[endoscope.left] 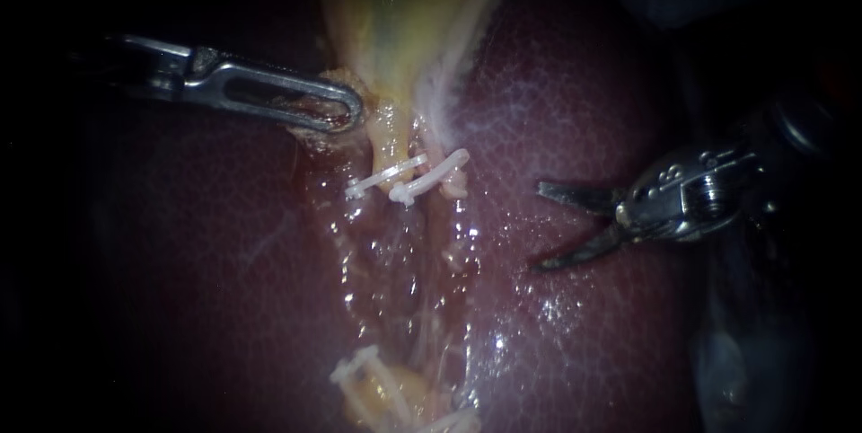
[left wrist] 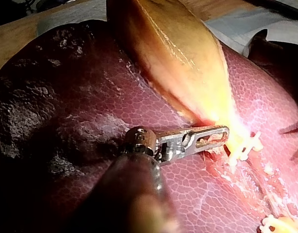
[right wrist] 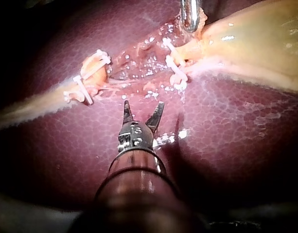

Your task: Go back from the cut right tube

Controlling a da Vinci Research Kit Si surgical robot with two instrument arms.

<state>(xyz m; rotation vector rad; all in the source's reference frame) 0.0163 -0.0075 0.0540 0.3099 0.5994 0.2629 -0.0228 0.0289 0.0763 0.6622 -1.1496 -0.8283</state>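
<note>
The yellow gallbladder (endoscope.left: 404, 11) narrows toward two white clips (endoscope.left: 409, 177) on its tube stumps. Lower down sit more clips (endoscope.left: 359, 368), with a wet raw gap (endoscope.left: 404, 262) between the two groups where no whole tube shows. My left instrument (endoscope.left: 346, 114) is shut on tissue at the gallbladder's neck, also seen in the left wrist view (left wrist: 217, 140). My right instrument (endoscope.left: 537, 226) has two dark blades open over the liver (endoscope.left: 584, 101), right of the clips and touching nothing. In the right wrist view its blades (right wrist: 143, 108) gape just short of the clips (right wrist: 175, 65).
Dark red liver (left wrist: 66, 97) surrounds the bed on all sides. A pale glistening strip (right wrist: 32, 109) runs off past the far clip group (right wrist: 88, 86). My left instrument's tip (right wrist: 190, 17) shows ahead of the right one, beyond the clips.
</note>
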